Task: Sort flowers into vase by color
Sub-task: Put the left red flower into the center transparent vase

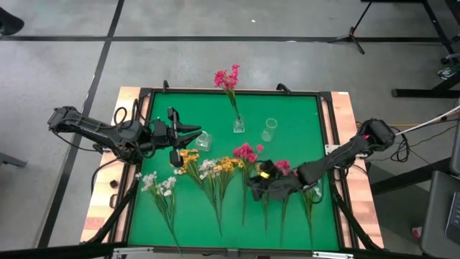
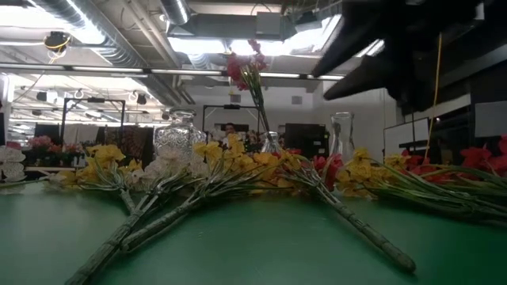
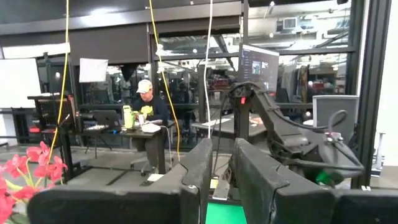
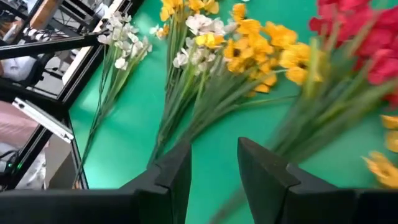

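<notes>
Several flower sprigs lie flat on the green table (image 1: 302,115): white ones (image 1: 159,184) at the left, a yellow and white bunch (image 1: 210,168) in the middle, and pink ones (image 1: 248,152) to the right. More pink and yellow blossoms (image 1: 282,166) lie by my right gripper. A small glass vase (image 1: 238,124) at the far middle holds pink sprigs (image 1: 228,78) upright. My right gripper (image 1: 253,185) hovers open and empty over the stems, and the wrist view (image 4: 214,168) shows table and stems between its fingers. My left gripper (image 1: 188,137) is nearly closed and empty at the left, level, beside an empty vase (image 1: 203,141).
A second empty glass vase (image 1: 269,129) stands right of the one with pink sprigs. The table has a raised black rim and wooden side boards (image 1: 343,108). Bare green surface lies at the far left and far right. A person sits at a desk in the room beyond (image 3: 148,106).
</notes>
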Available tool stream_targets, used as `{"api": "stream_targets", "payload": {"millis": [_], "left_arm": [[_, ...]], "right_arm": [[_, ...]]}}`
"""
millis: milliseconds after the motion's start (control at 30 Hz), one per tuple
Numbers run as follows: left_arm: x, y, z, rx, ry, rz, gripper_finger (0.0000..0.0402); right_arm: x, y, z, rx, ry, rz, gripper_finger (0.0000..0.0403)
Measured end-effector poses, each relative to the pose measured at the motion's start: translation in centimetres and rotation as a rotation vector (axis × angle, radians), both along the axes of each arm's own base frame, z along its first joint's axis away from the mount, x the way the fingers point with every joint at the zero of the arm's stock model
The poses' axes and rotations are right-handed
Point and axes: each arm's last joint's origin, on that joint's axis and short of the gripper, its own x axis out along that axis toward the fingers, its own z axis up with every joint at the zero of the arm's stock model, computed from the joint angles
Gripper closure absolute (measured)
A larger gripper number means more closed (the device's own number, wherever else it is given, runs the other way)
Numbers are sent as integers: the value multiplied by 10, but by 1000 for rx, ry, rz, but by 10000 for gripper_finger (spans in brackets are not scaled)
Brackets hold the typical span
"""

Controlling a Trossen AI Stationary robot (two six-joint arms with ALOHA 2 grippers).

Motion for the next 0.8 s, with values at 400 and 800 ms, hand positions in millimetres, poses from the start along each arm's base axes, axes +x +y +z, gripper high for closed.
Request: {"api": "stream_targets", "payload": {"millis": [400, 800], "left_arm": [[0, 0, -1, 0, 8, 0, 337], [0, 0, -1, -22, 5, -6, 337]], "right_arm": [[21, 14, 22, -67, 339, -114, 272], [30, 25, 30, 64, 327, 55, 272]]}}
